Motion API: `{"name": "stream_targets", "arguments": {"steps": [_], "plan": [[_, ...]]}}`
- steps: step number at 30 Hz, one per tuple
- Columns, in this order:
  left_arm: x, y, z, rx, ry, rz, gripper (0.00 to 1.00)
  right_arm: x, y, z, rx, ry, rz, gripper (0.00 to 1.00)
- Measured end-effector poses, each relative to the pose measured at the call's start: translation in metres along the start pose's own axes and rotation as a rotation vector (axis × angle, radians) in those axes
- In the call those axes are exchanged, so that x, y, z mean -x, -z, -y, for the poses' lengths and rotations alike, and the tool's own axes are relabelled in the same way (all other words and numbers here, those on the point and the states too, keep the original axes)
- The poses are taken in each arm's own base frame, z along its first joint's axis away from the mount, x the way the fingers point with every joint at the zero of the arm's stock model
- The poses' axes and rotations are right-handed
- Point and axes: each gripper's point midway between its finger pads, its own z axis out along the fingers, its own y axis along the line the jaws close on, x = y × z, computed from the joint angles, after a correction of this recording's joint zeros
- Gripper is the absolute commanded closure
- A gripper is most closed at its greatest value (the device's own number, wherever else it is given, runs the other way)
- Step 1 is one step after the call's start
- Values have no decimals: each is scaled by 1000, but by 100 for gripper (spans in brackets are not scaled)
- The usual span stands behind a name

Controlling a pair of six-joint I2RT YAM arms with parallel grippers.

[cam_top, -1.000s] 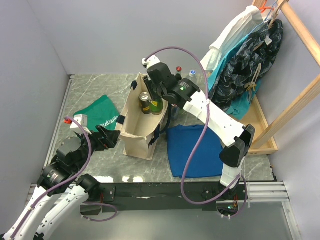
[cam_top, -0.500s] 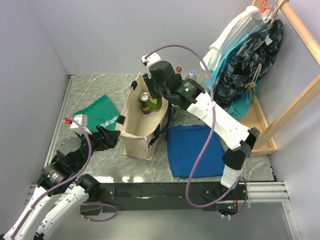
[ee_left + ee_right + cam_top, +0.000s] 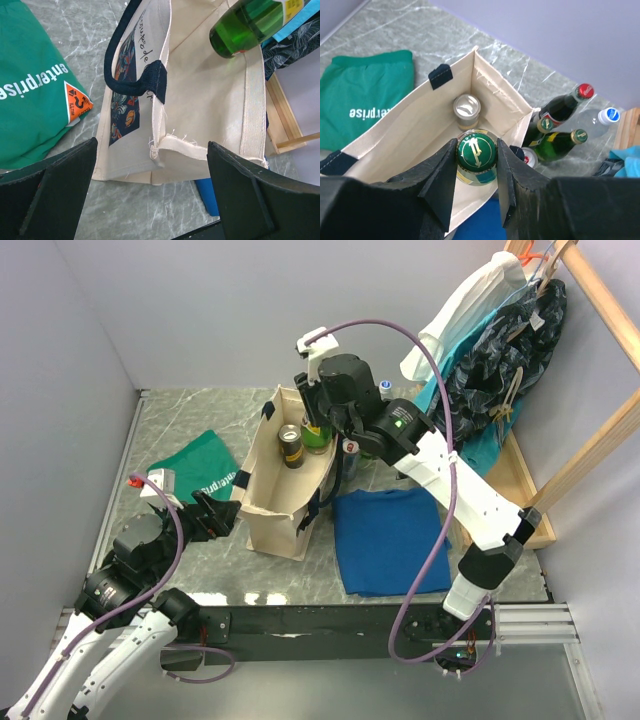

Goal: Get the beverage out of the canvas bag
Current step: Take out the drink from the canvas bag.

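Note:
The cream canvas bag [image 3: 268, 495] with navy handles stands open at mid-table; it also shows in the left wrist view [image 3: 200, 100] and in the right wrist view [image 3: 385, 135]. My right gripper [image 3: 477, 152] is shut on the cap of a green glass bottle [image 3: 476, 150] and holds it partly raised inside the bag; its green body shows in the left wrist view [image 3: 245, 27] and in the top view [image 3: 318, 436]. A silver-topped can [image 3: 467, 109] stands inside the bag. My left gripper [image 3: 150, 200] is open, just left of the bag's near corner.
A green cloth with white lettering [image 3: 200, 468] lies left of the bag, a flat blue cloth [image 3: 388, 538] to its right. Several bottles [image 3: 560, 125] and a can stand to the right of the bag. A wooden rack with hanging clothes [image 3: 500, 360] fills the right side.
My right gripper has risen, lifting the green bottle partway up inside the bag. The left arm has not moved.

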Motion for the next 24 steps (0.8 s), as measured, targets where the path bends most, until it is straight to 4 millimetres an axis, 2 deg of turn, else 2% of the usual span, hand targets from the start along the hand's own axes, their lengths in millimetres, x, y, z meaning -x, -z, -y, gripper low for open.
{"name": "stream_targets", "arguments": {"steps": [15, 20, 24], "plan": [[0, 0, 0, -1, 0, -1, 3, 6, 1, 4, -17, -3, 41, 100], [0, 0, 0, -2, 0, -2, 4, 5, 8, 10, -32, -5, 61, 100], [0, 0, 0, -2, 0, -2, 4, 12, 14, 18, -63, -8, 88, 100]]}}
